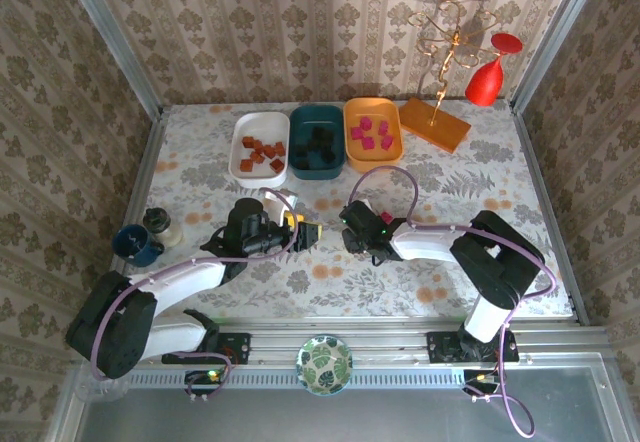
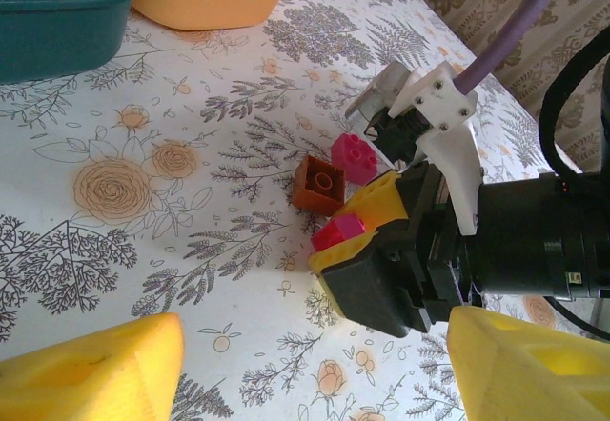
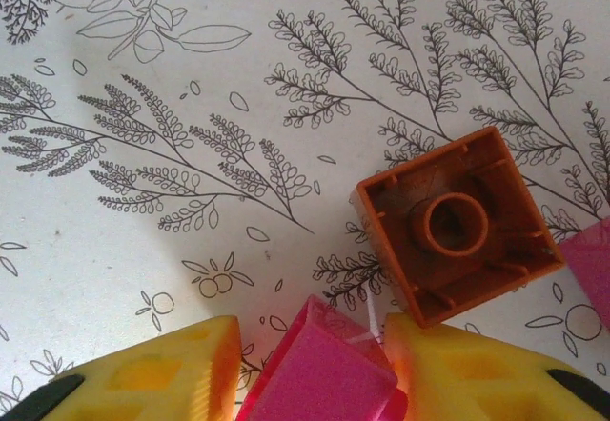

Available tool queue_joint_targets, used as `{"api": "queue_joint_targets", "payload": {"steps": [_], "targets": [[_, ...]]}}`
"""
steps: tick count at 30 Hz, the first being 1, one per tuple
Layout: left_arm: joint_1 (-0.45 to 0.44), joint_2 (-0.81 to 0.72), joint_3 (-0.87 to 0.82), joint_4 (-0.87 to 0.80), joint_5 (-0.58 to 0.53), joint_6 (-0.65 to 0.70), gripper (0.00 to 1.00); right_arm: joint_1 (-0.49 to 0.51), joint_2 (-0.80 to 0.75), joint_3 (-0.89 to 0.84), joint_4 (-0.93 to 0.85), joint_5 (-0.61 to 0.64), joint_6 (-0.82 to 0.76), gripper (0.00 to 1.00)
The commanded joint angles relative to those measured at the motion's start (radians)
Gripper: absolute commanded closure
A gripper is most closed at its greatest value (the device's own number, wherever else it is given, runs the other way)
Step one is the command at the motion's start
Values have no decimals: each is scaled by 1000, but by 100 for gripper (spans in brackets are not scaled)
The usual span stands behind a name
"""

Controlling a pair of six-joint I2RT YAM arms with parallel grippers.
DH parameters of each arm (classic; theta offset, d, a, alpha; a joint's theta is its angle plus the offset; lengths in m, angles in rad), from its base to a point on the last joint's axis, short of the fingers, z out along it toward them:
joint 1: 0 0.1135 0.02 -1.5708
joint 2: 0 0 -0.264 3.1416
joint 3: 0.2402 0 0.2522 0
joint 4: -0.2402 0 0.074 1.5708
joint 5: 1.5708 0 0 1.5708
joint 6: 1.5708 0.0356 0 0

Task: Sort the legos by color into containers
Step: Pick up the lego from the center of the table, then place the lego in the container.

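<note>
The left end effector (image 1: 303, 232) hangs released and empty near the middle of the tabletop (image 1: 200, 167). Just right of it, the right end effector (image 3: 310, 340) is clenched on a magenta lego (image 3: 319, 375) close to the tabletop. The lego is a tiny glossy cube, likely light, stiff and slippery, best pinched across flat opposite walls. A brown-orange lego (image 3: 457, 226) lies beside it, hollow underside up.

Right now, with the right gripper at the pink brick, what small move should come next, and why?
Probably lift the right gripper straight up. It seems closed on the pink brick, and the brown brick lies close beside it; the orange tub holds other pink bricks.
</note>
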State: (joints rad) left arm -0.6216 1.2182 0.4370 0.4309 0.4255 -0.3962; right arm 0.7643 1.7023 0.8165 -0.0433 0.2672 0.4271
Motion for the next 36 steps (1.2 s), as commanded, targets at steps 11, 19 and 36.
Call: {"api": "queue_joint_targets", "payload": {"steps": [11, 19, 36], "targets": [[-7, 4, -3, -18, -10, 9, 26, 14, -60, 5, 35, 34, 15, 68], [-7, 17, 42, -62, -11, 42, 26, -11, -176, 4, 35, 42, -12, 70], [-7, -42, 21, -73, -38, -4, 26, -297, -8, 326, 77, -252, -28, 71]]}}
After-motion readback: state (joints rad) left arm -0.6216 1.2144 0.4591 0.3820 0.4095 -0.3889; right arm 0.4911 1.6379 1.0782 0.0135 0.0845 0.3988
